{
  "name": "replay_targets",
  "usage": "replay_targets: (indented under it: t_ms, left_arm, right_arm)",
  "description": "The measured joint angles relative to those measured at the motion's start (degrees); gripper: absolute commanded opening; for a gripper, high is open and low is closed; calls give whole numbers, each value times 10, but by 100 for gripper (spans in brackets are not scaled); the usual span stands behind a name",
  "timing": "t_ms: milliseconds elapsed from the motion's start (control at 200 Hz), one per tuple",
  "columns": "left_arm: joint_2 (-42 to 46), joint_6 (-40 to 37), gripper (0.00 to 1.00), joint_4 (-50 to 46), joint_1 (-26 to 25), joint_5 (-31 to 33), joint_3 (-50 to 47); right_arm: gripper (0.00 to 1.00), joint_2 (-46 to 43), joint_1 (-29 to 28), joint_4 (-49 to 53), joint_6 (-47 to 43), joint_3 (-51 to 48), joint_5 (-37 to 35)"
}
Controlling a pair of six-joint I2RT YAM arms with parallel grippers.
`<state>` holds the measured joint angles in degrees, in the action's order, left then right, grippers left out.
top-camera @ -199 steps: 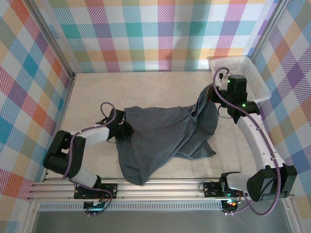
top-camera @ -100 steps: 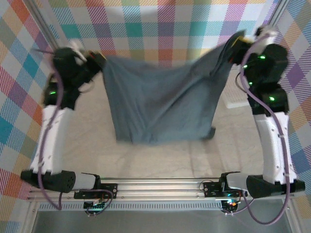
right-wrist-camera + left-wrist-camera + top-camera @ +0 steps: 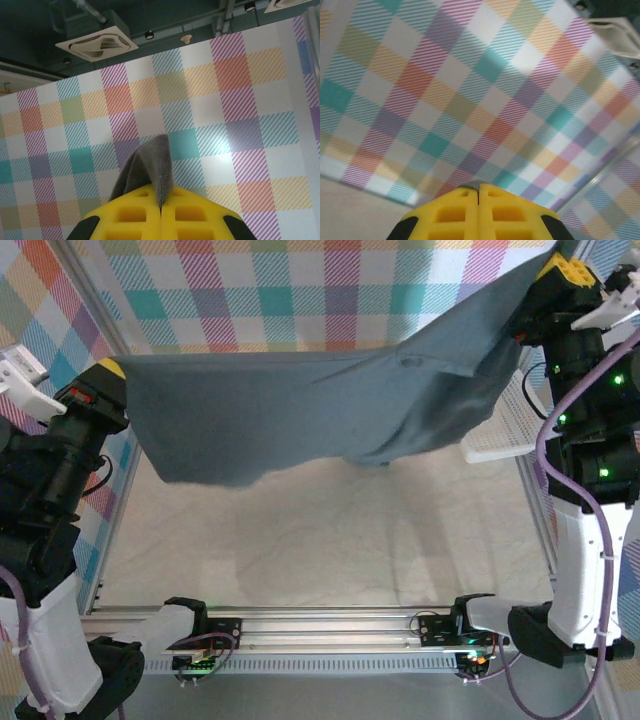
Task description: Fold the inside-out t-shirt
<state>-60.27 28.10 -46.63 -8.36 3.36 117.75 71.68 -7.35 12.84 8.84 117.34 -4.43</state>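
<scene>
The t-shirt (image 3: 330, 410) hangs stretched high above the table (image 3: 330, 540), between the left gripper (image 3: 108, 372) and the right gripper (image 3: 562, 268), each pinching an edge. The left one's bite looks thin, so pulling wider could slip the cloth free.

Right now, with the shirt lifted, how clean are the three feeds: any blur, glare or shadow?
Top external: even light, no glare; the t-shirt throws only a faint shadow on the table. Left wrist: the left gripper sits close and soft-focused against the plaid wall. Right wrist: a bright glare patch on the wall, dark ceiling above, the t-shirt in the right gripper fairly sharp.
</scene>
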Motion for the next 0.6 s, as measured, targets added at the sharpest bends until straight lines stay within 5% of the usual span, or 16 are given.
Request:
replay_targets:
  t_ms: [255, 600]
  left_arm:
    - [0, -36, 0, -43, 0, 75, 42]
    - [28, -41, 0, -37, 0, 82, 100]
  right_arm:
    - [0, 43, 0, 7, -26, 109, 41]
    - [0, 36, 0, 10, -40, 205, 76]
